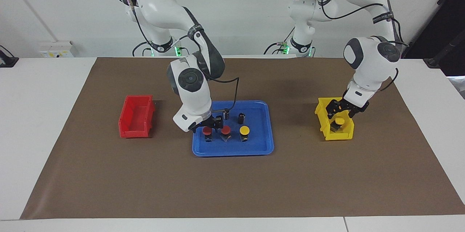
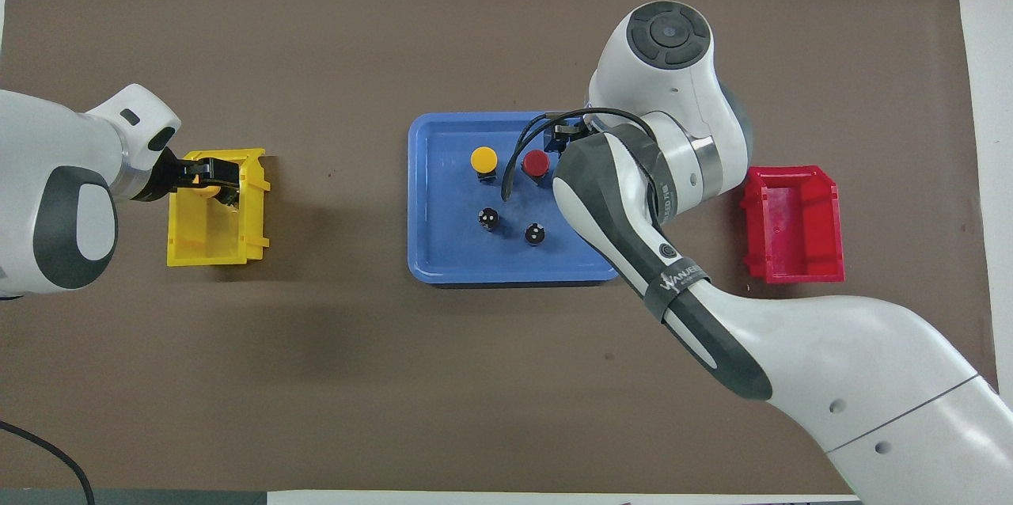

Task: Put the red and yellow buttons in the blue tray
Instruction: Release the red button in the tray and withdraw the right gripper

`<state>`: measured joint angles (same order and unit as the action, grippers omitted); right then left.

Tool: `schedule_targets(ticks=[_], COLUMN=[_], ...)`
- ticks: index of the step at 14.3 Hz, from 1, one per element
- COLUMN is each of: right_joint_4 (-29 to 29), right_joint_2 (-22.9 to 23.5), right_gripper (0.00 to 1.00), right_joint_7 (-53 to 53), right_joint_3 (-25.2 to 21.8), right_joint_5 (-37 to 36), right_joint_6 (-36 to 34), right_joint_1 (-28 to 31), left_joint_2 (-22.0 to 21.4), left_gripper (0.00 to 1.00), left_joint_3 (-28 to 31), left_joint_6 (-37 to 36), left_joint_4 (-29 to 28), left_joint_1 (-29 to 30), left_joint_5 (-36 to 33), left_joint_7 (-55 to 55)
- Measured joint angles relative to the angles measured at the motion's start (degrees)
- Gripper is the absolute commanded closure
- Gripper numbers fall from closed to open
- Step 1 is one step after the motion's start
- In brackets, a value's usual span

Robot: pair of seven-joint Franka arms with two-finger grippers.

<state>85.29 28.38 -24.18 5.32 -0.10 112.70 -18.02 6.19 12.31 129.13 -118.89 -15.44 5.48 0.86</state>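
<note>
The right gripper (image 1: pixel 207 124) hung with fingers spread just above a red button (image 1: pixel 207 132) in the tray (image 1: pixel 232 150), beside another red (image 1: pixel 226 131) and a yellow (image 1: pixel 244 131). The left gripper (image 1: pixel 340 112), spread, was over the last yellow button (image 1: pixel 339 122) in the yellow bin (image 1: pixel 323 110).

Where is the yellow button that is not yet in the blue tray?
It sits in the yellow bin, toward the left arm's end of the table, with the left hand just above it.
</note>
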Motion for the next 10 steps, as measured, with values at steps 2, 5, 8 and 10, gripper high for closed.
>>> schedule_targets(ticks=[2, 5, 8, 10], right_joint_4=[-0.7, -1.3, -1.2, -1.1], right_joint_2=[-4.0, -12.4, -19.7, -23.6], right_gripper=[0.00, 0.00, 0.00, 0.00], right_joint_7=[0.0, 3.0, 9.2, 12.7], right_joint_3=[-0.2, -0.4, -0.5, -0.6], right_joint_5=[-0.1, -0.2, -0.2, -0.2], right_joint_6=[-4.1, -14.3, -23.1, -28.3], right_joint_1=[1.5, 7.5, 13.6, 16.7], left_joint_2=[-0.1, -0.1, -0.1, 0.0], left_gripper=[0.26, 0.30, 0.30, 0.30], left_joint_3=[0.1, 0.2, 0.3, 0.3], left_joint_6=[0.1, 0.1, 0.1, 0.3], left_joint_4=[0.0, -0.1, -0.4, -0.9], left_joint_1=[0.1, 0.1, 0.2, 0.2], left_joint_5=[0.0, 0.0, 0.0, 0.0], left_joint_7=[0.0, 0.0, 0.0, 0.0])
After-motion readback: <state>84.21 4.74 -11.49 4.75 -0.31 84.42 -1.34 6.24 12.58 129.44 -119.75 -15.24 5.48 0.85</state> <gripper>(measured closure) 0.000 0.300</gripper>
